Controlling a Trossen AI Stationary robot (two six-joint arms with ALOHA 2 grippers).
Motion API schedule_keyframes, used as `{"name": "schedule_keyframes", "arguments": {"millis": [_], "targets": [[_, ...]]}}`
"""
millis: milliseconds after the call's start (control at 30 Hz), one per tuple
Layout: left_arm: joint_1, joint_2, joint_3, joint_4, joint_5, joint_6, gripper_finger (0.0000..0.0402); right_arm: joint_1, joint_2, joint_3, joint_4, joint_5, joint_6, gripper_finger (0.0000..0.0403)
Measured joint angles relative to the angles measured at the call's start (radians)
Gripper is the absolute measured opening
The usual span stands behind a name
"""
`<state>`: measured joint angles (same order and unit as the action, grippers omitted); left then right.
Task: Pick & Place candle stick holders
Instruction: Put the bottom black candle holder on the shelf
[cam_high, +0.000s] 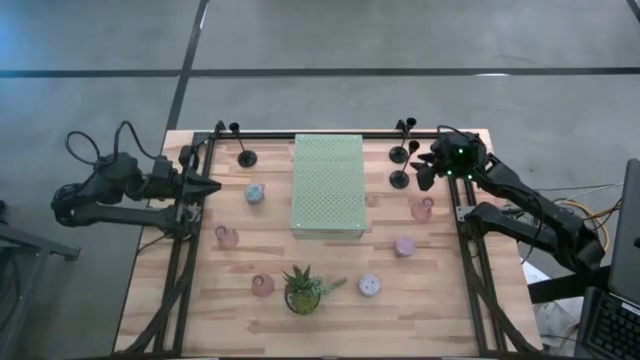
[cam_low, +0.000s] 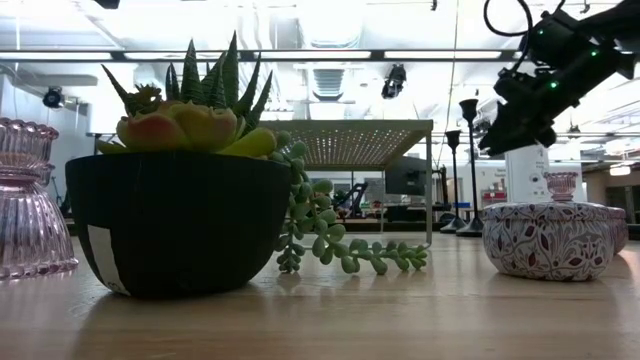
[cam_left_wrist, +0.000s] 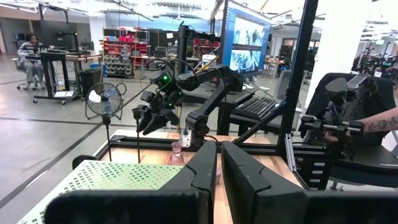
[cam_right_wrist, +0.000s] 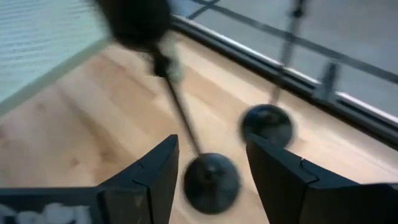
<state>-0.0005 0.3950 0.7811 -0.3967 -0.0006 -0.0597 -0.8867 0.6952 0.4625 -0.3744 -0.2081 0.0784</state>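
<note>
Black stems at the far right corner, right hand parted beside them

Black and spindly, two tall candle stick holders (cam_high: 399, 178) stand together near the tabletop's (cam_high: 330, 262) far right corner, with a third one (cam_high: 246, 157) across on the far left side beyond the green perforated platform (cam_high: 327, 185). The right hand (cam_right_wrist: 208, 171) hovers just to the right of the right-hand pair, fingers (cam_right_wrist: 152, 177) spread apart and nothing between them but air; looking down past them, one round disc base sits directly in the gap and a second base lies just beside it.

Squat pastel cups dot the wood: a blue cup (cam_high: 255, 193), a pink cup (cam_high: 422, 209), a lilac cup (cam_high: 404, 245), and more closer in around the potted plant (cam_high: 303, 290).

Over on the left edge, the left hand (cam_left_wrist: 214, 180) waits, fingers pressed together, holding nothing.

How will these stems handle? My read: stiff metal, light, but top-heavy in feel and quick to topple, since the stem is thin and the base small. A grip low on the stem, just above the disc, looks safest; pinch high and it could swing or slip. The neighbour stands close, so a careless approach may knock it over.
</note>
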Motion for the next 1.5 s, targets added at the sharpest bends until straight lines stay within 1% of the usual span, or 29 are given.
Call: {"name": "schedule_keyframes", "arguments": {"millis": [233, 400, 467, 733, 867, 1100, 1267, 1367, 1500], "targets": [[0.000, 0.000, 0.000, -0.001, 0.000, 0.000, 0.0030, 0.021, 0.030, 0.011, 0.023, 0.003, -0.015, 0.0177], [0.000, 0.000, 0.000, -0.001, 0.000, 0.000, 0.0030, 0.021, 0.033, 0.028, 0.010, 0.089, -0.030, 0.0166], [0.000, 0.000, 0.000, -0.001, 0.000, 0.000, 0.0030, 0.020, 0.034, 0.036, 0.010, 0.103, -0.029, 0.0162], [0.000, 0.000, 0.000, -0.001, 0.000, 0.000, 0.0030, 0.021, 0.042, 0.072, 0.004, 0.094, -0.028, 0.0153], [0.000, 0.000, 0.000, -0.001, 0.000, 0.000, 0.0030, 0.021, 0.042, 0.073, 0.004, 0.046, -0.025, 0.0155], [0.000, 0.000, 0.000, -0.001, 0.000, 0.000, 0.0030, 0.044, 0.060, 0.073, 0.004, 0.013, -0.003, 0.0154], [0.000, 0.000, 0.000, -0.002, 0.000, 0.000, 0.0030, 0.051, 0.085, 0.072, -0.004, 0.015, -0.024, 0.0151], [0.000, 0.000, 0.000, -0.002, 0.000, 0.000, 0.0030, 0.051, 0.094, 0.073, -0.021, 0.050, -0.031, 0.0154], [0.000, 0.000, 0.000, -0.002, 0.000, 0.000, 0.0030, 0.056, 0.092, 0.084, -0.017, 0.046, -0.029, 0.0157]]}}
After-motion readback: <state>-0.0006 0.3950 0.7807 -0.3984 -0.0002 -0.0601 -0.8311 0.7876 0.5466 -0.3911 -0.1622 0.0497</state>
